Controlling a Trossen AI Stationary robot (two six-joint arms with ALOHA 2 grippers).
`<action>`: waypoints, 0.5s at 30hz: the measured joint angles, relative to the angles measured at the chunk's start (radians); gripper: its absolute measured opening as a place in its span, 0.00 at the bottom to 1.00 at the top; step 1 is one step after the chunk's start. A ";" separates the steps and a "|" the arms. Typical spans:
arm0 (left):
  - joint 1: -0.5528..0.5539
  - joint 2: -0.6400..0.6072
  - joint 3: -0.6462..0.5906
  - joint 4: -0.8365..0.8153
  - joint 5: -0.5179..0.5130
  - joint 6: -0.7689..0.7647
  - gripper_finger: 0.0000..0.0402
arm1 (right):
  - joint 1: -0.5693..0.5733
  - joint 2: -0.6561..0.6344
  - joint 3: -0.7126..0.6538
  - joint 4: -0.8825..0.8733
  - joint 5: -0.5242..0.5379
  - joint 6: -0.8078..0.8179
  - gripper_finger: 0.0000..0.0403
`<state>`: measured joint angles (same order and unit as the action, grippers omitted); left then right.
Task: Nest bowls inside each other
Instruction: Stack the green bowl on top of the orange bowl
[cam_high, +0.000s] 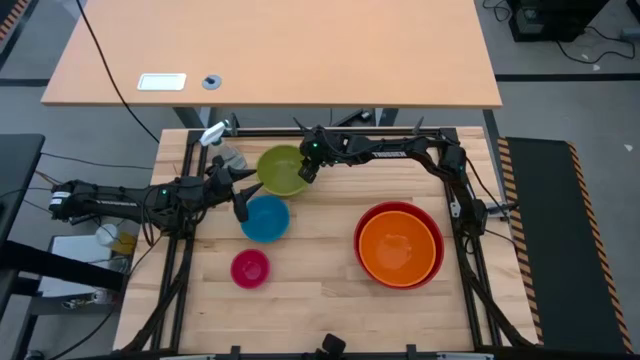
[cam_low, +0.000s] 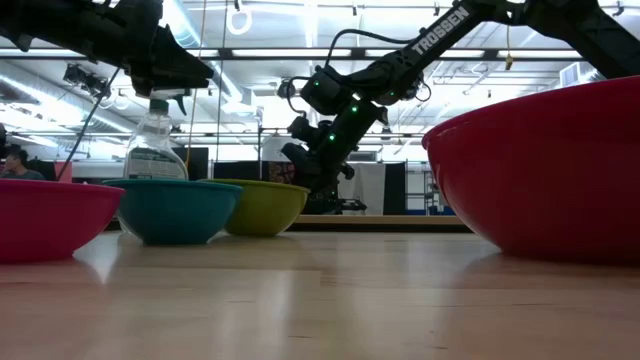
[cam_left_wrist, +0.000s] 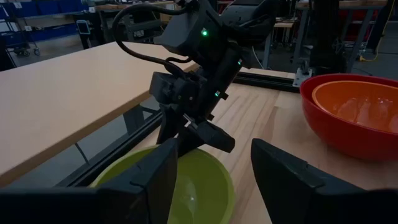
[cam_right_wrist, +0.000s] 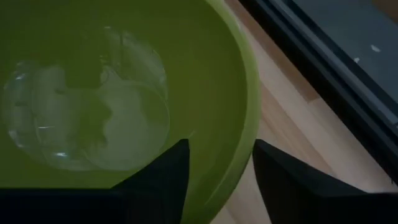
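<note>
The olive green bowl (cam_high: 280, 170) stands on its base at the table's far middle. My right gripper (cam_right_wrist: 217, 168) slants down over the bowl's right rim (cam_right_wrist: 247, 134), open. One finger is inside the bowl and one outside, and no touch shows. The blue bowl (cam_high: 266, 219) and the pink bowl (cam_high: 250, 268) stand apart, nearer the front. The orange bowl (cam_high: 398, 248) sits inside the red bowl (cam_high: 371, 222) at the right. My left gripper (cam_high: 242, 196) hangs open and level above the blue bowl's left side, with nothing between its fingers.
A clear spray bottle (cam_high: 222, 140) stands at the far left, just left of the green bowl. A black frame rail (cam_high: 400, 131) runs along the table's far edge, with a light wooden desk (cam_high: 280, 50) beyond it. Bare wood (cam_high: 320, 300) lies at the near middle.
</note>
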<state>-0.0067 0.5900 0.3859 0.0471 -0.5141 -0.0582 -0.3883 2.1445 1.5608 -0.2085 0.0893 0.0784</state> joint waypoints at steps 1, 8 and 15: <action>0.000 0.000 0.000 0.000 0.000 0.000 0.52 | 0.000 0.000 0.000 0.005 0.012 0.000 0.42; 0.006 0.000 0.000 0.000 0.000 0.016 0.52 | -0.005 -0.004 0.000 0.032 0.024 -0.004 0.12; 0.006 0.000 0.000 0.000 0.000 0.021 0.52 | -0.020 -0.005 0.000 0.021 0.002 -0.009 0.07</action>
<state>-0.0010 0.5900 0.3859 0.0471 -0.5144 -0.0372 -0.4079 2.1391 1.5612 -0.1870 0.0917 0.0689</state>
